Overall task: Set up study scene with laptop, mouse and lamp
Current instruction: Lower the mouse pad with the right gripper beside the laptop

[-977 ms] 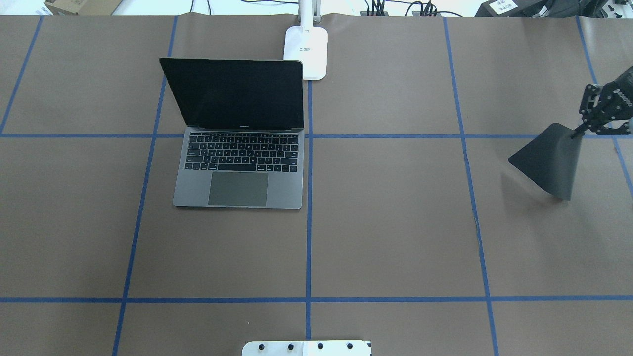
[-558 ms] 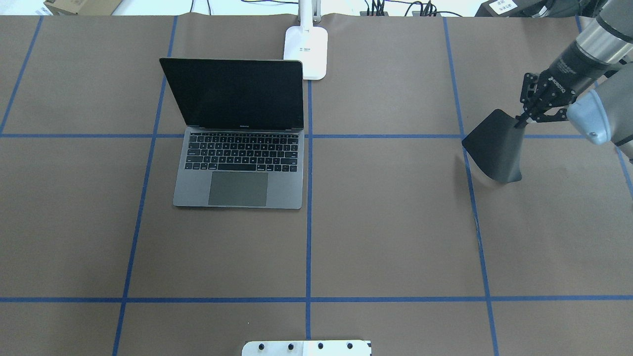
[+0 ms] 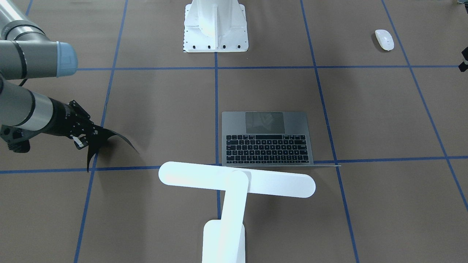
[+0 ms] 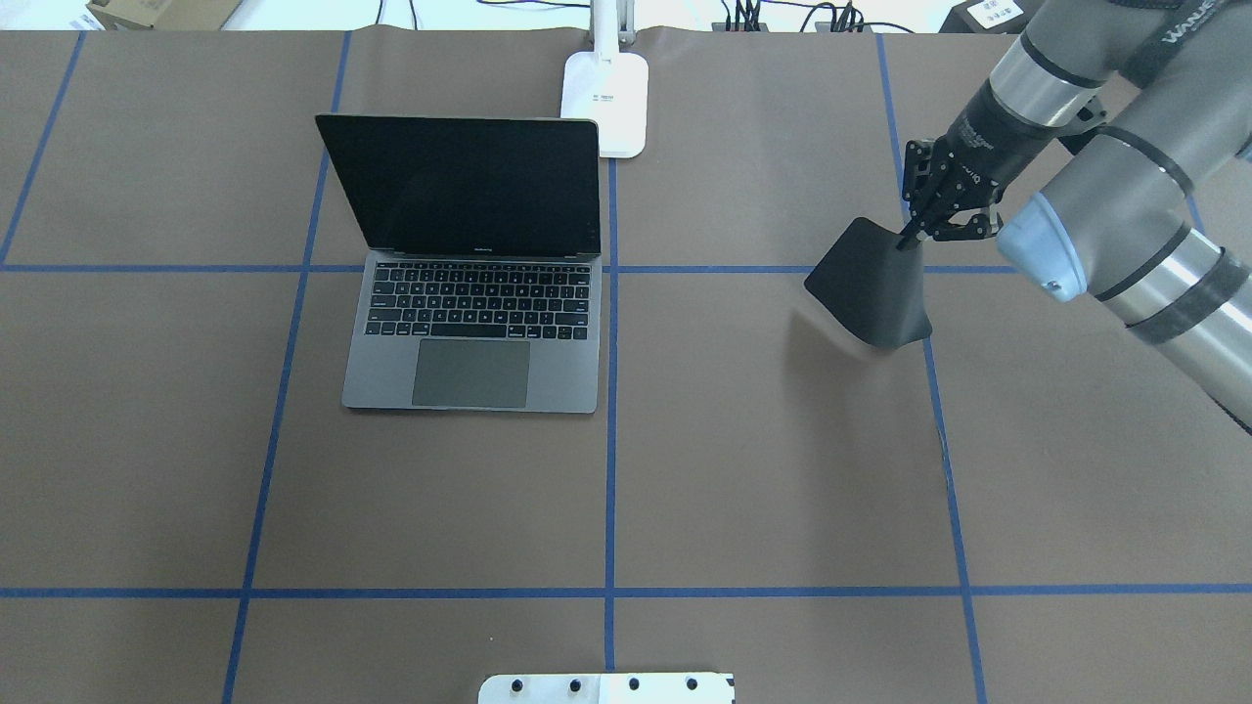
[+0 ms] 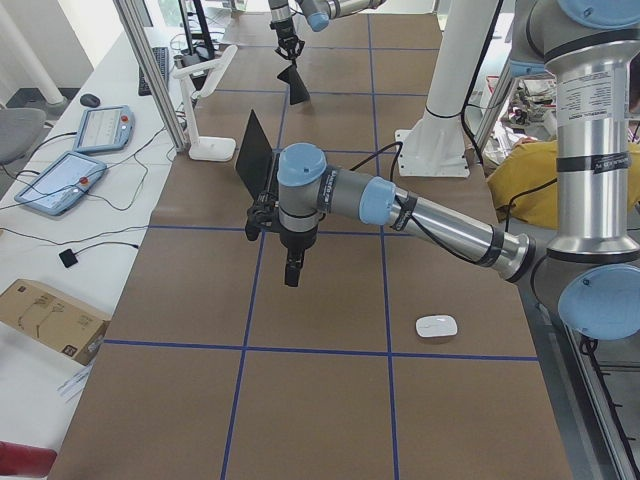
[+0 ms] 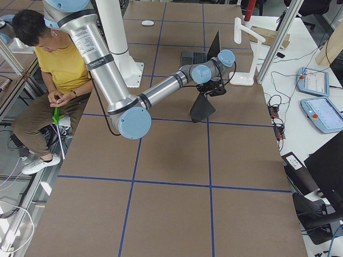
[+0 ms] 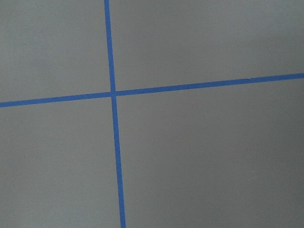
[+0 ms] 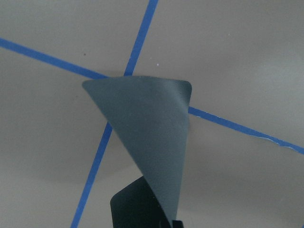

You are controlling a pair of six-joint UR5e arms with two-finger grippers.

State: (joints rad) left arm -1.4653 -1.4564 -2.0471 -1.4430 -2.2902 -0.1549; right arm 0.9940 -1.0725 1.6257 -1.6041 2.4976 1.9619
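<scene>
The grey laptop stands open left of the table's middle, also seen in the front view. The white lamp stands behind it, its base at the far edge and its bar head over the laptop's lid. The white mouse lies on the robot's left side, near its edge, outside the overhead view. My right gripper is shut on a corner of a black mat, which hangs curled above the table. My left gripper hangs over bare table; it is open.
The white bolted pedestal stands at the robot's side of the table. Blue tape lines cross the brown cover. A seated person in yellow is beside the table. Pendants lie on a side desk.
My right gripper has moved left from the table's right edge toward the middle, carrying the black mat. The laptop and lamp have not moved.
</scene>
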